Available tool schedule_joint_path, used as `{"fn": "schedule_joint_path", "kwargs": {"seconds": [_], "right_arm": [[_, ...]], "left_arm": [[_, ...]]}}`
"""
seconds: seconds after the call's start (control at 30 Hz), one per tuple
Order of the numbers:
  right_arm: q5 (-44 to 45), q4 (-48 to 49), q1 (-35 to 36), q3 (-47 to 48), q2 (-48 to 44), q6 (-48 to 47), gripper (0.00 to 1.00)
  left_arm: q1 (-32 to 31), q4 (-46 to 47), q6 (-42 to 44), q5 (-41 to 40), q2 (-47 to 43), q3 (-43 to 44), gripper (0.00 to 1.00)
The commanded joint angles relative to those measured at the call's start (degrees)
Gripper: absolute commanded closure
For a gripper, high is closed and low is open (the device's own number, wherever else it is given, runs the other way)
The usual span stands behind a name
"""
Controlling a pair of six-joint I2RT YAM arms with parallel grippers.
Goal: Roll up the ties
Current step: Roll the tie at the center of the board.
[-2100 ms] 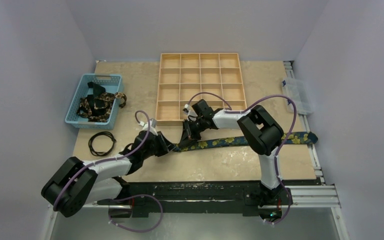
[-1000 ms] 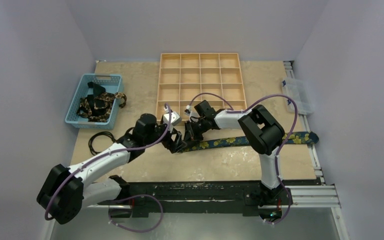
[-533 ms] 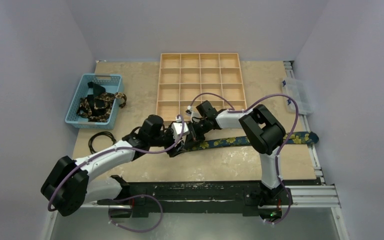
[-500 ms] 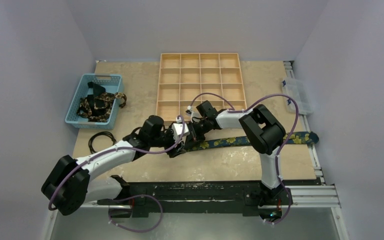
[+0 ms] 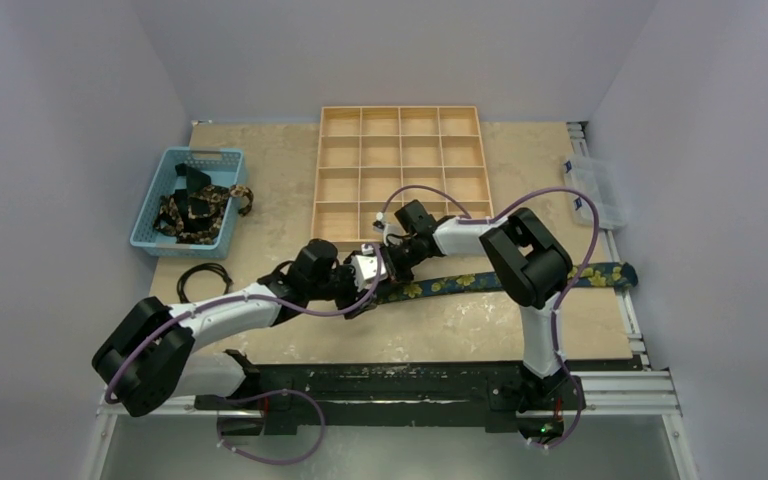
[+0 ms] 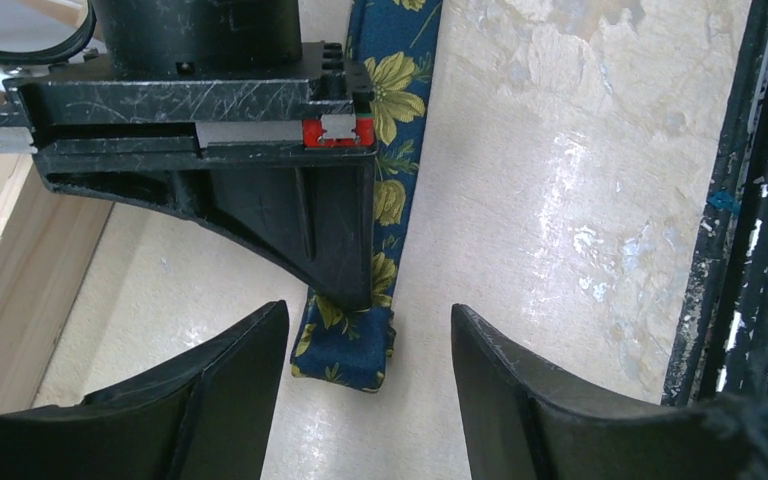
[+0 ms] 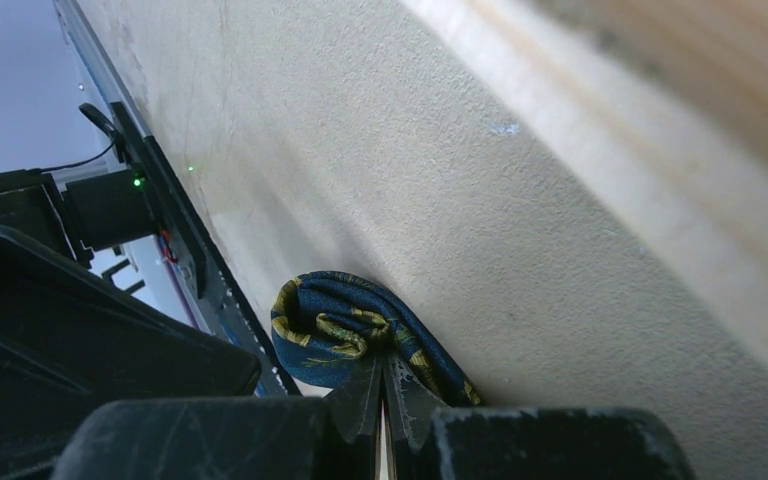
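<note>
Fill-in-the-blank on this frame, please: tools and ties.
The right tool is ___ on the tie.
The left tool stands ___, a finger on each side of the tie's end.
More ties lie in the ___ basket.
Missing words: shut; open; blue.

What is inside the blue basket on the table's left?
A tangled heap of dark, gold-patterned ties lies in the blue basket. How many, and anything beneath them, is hidden.
</note>
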Motion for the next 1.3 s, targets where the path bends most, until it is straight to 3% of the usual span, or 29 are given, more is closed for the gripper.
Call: {"fn": "schedule_joint_path", "kwargs": {"seconds": [0.0, 0.8, 1.27], "right_arm": [[11.40, -9.53, -2.52, -2.35, 3.93, -3.59, 1.00], [15.16, -14.64, -5.20, -6.10, 0.52, -8.36, 1.00], [15.76, -13.51, -5.25, -7.79, 0.60, -9.37, 1.00]], "left_arm": [[-0.36, 4.98, 1.37, -1.14, 0.50, -0.61, 0.39], [-0.90, 9.22, 3.15, 3.53, 9.52, -0.34, 0.38], [-3.14, 10.01, 8.00, 0.88, 14.36, 1.72, 0.48]]}}
